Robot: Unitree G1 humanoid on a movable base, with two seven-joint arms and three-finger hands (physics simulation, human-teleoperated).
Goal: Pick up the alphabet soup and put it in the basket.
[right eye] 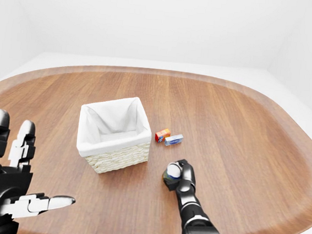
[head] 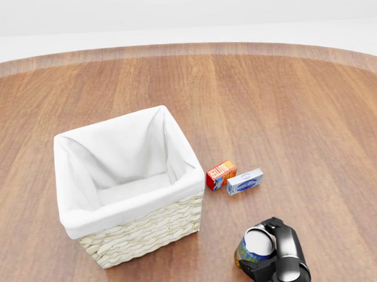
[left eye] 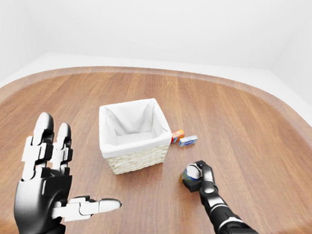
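The alphabet soup can lies on the wooden table at the bottom right of the head view, its pale end facing up. My right hand has its fingers closed round the can. It also shows in the left-eye view. The basket, woven with a white cloth lining, stands left of the can and holds nothing. My left hand is open, fingers spread and raised, at the lower left of the left-eye view, well away from the basket.
A small red-orange box and a small blue-white box lie side by side just right of the basket, above the can in the head view. The wooden table is oval with a rim all round.
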